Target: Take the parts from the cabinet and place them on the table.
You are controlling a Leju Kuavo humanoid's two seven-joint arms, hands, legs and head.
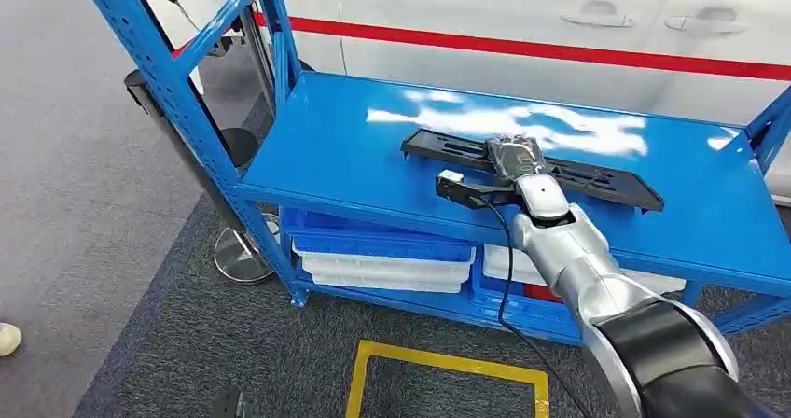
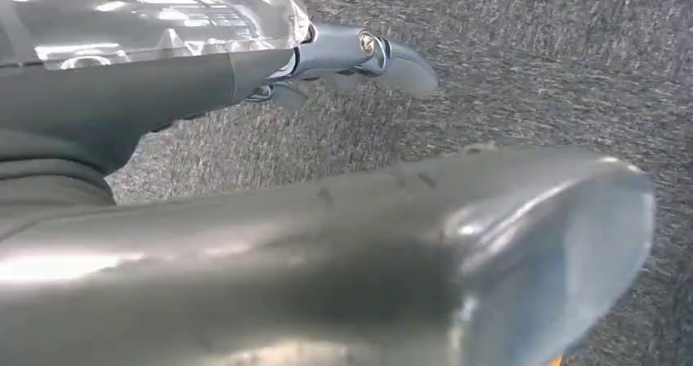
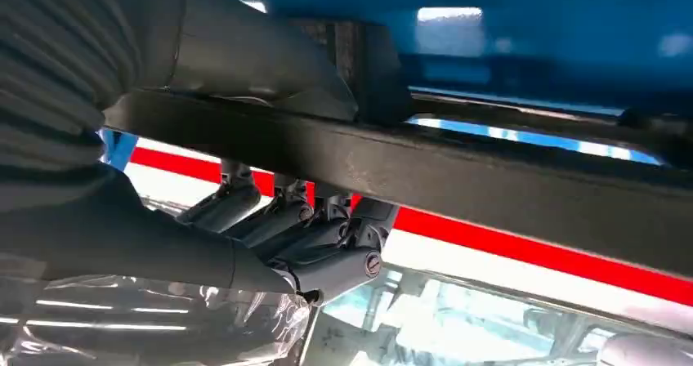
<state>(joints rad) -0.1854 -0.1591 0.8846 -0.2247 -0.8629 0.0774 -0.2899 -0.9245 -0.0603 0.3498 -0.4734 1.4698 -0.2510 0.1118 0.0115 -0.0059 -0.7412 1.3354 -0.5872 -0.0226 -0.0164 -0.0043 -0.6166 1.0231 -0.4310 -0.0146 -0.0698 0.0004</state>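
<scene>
Black part (image 1: 597,177) in right hand (image 1: 515,160)

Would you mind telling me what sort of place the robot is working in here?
Probably a car workshop or assembly area. A white car body with a red stripe stands behind a blue steel rack, storage bins sit on a lower shelf, and the right hand grips a long black part.

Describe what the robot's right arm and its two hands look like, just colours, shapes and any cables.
The right arm is rounded silver metal with a wide black band nearer the body. A thin black cable hangs beside it. The right hand has a grey ribbed cover, glossy clear plastic casing and dark grey fingers. The left hand shows the same clear casing and a thick grey thumb.
</scene>
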